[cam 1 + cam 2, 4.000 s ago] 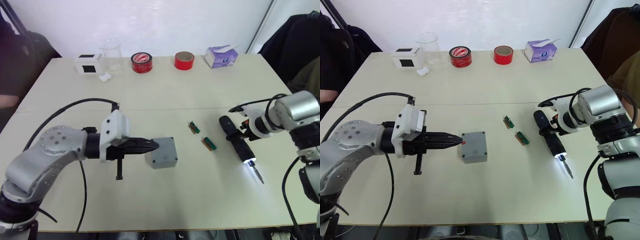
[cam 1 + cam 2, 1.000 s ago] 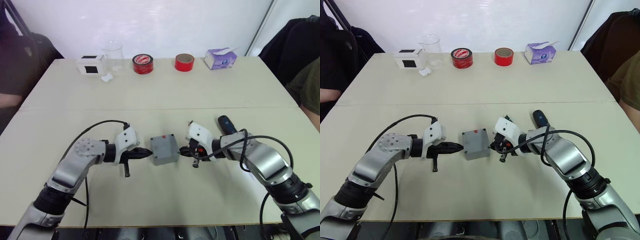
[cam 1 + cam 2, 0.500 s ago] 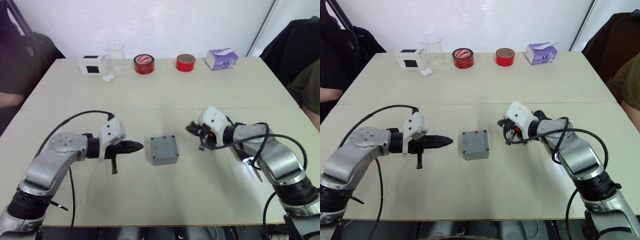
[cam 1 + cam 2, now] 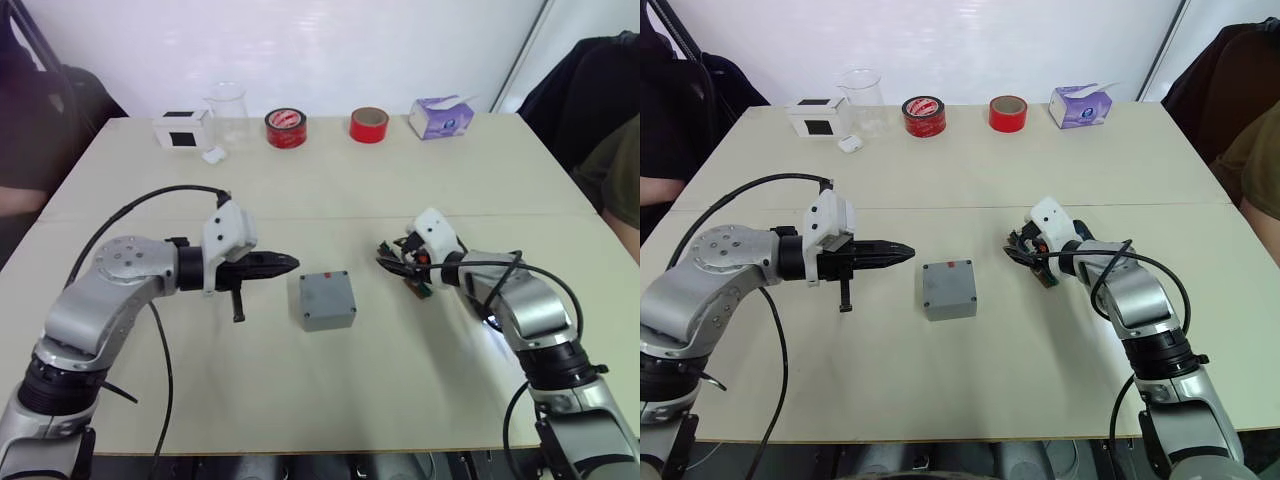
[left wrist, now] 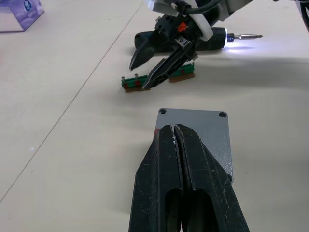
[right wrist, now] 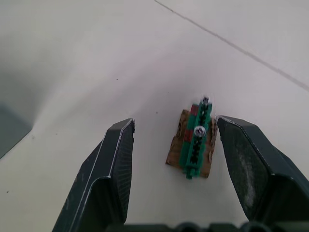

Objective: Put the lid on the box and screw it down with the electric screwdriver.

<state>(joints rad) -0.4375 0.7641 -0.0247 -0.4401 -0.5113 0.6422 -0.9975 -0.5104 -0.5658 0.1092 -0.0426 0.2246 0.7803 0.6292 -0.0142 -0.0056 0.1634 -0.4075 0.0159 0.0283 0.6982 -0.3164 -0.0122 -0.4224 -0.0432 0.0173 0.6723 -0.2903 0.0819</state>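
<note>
The box sits mid-tabletop with the lid apparently seated on it; the closed, empty left gripper is held just left of it; the right gripper is spread over a green screw strip; the lit electric screwdriver lies just beyond, but the gripper is aimed at the strip.

A lab: beaker, tape rolls, bare worktable
</note>
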